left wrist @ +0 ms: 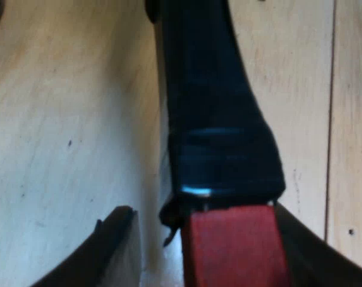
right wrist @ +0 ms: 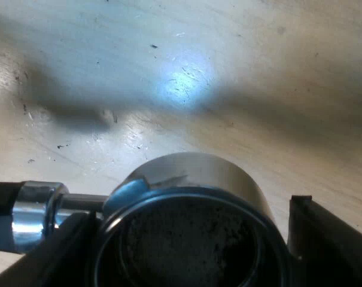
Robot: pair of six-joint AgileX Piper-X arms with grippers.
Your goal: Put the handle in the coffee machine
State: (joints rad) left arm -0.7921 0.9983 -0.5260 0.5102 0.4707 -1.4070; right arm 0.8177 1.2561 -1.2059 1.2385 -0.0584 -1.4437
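Contact is the question at the left end effector (left wrist: 203,209). Its two black fingers (left wrist: 103,251) stand apart, open, straddling the squared red end (left wrist: 234,248) of a glossy dark handle (left wrist: 210,107). One finger lies against the side of the red end. The other is clear of it, with pale wood showing in the gap. From the red end the handle runs straight away from this end effector, its long axis in line with the wrist's own reach, over the light wooden surface (left wrist: 61,119).

At the right end effector (right wrist: 189,209), the head of the same metal holder (right wrist: 145,179) sits closest. Its round polished-steel basket (right wrist: 228,173), empty but for dark specks of residue, lies between the two black fingers. They close in on it from both sides and appear to be gripping it. A bright steel collar (right wrist: 37,209) and the start of the handle leave the basket sideways, just beside one fingertip, so here the long axis lies across the reach. Beyond the basket is scuffed pale surface with a patch of glare.

The right arm has the working end and looks the better placed to carry it. As I judge it, the basket must meet the machine's front with its open face up and the handle pointing outward. The left end effector, loose around the tail, could either close to steady it or back off along the handle's axis.
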